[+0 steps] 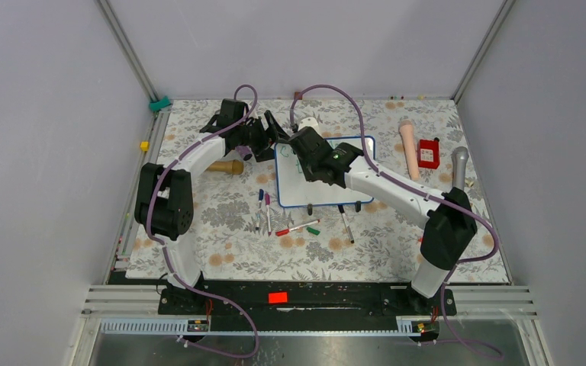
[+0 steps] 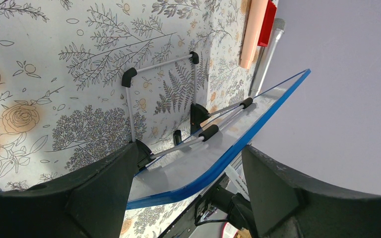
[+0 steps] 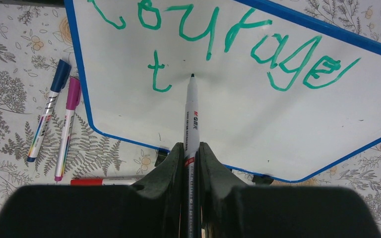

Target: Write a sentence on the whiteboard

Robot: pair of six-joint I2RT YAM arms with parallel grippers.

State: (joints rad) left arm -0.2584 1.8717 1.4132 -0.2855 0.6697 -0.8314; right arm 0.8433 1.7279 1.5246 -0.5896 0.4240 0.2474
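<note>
The whiteboard [image 1: 305, 192], blue-framed and propped on its wire stand, sits mid-table. In the right wrist view the sentence [image 3: 258, 47] on the whiteboard [image 3: 278, 114] reads "courage" in green, with a lone "t" [image 3: 156, 74] on the line below. My right gripper [image 3: 192, 146] is shut on a white marker [image 3: 192, 111]; its tip rests on the board just right of the "t". My left gripper [image 2: 191, 148] holds the board's far left corner. The blue edge [image 2: 258, 124] runs between its fingers, against both of them.
Loose markers [image 1: 286, 225] lie in front of the board: a blue one [image 3: 49, 111], a pink one [image 3: 68, 126], a red one [image 3: 104, 181]. A wooden handle [image 1: 225, 166] lies left. A pink cylinder [image 1: 409, 149], red box [image 1: 428, 153] and grey tool [image 1: 459, 164] lie right.
</note>
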